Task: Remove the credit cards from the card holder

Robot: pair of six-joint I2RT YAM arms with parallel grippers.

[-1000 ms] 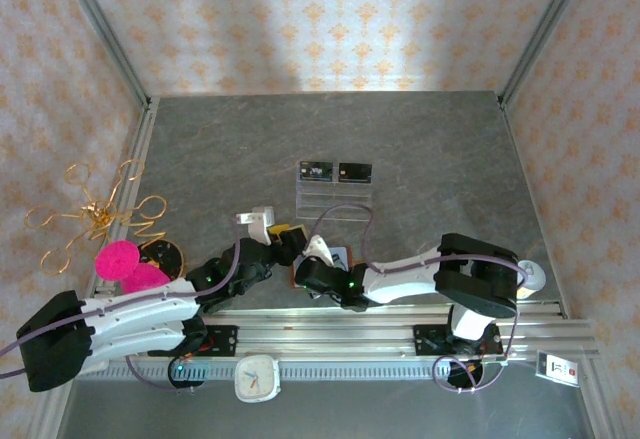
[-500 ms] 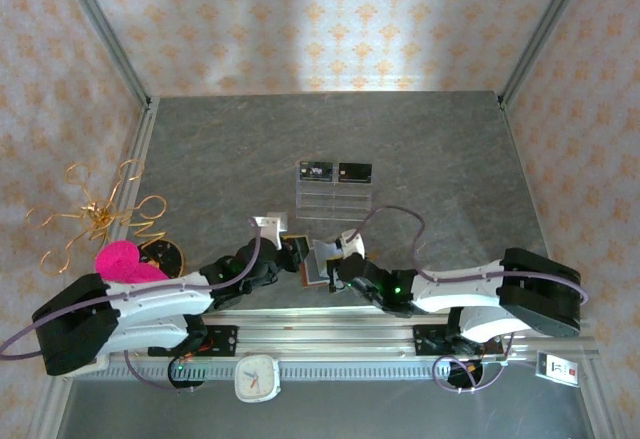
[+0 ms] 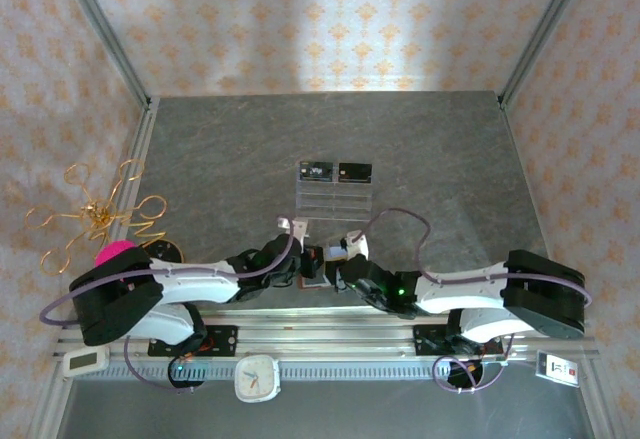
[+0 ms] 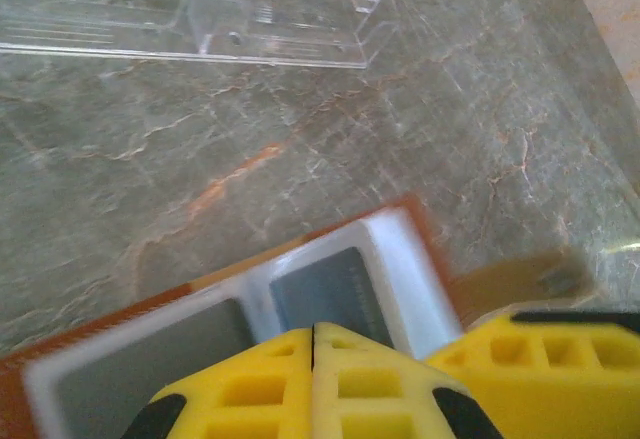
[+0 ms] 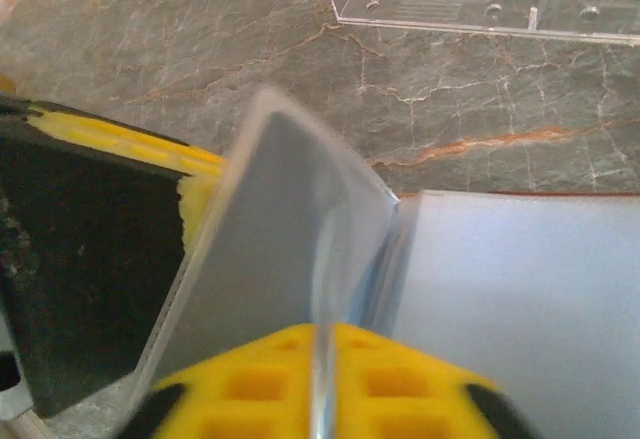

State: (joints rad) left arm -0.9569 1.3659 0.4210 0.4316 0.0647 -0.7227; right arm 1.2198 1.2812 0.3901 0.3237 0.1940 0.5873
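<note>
From above, the card holder (image 3: 316, 277) lies close to the near edge of the table (image 3: 200, 149), about at its middle. The left gripper (image 3: 306, 262) and the right gripper (image 3: 336, 264) meet over it from the two sides, and at this size I cannot tell how their jaws stand. The clear acrylic rack (image 3: 335, 197) stands near the centre of the table. Two dark cards (image 3: 335, 171) stand on its far step, and their small pale marks are too small to read. Off the table, by the near right corner, is a white label (image 3: 558, 367) which I also cannot read.

In the left wrist view, the yellow fingers of the left gripper (image 4: 313, 344) are closed together with only a thin seam between them. They are raised above the card holder (image 4: 402, 244). Its brown rim frames a pale inside, where two grey credit cards (image 4: 325, 297) sit in pockets, with no print that I can make out. The snap tab (image 4: 515, 279) points to the right.

In the right wrist view, the right gripper (image 5: 320, 379) is slightly open at a thin grey leaf (image 5: 270, 249), which stands tilted. I cannot tell whether it is a card or a flap. Beside it is the pale blue inside of the card holder (image 5: 520, 289).
</note>
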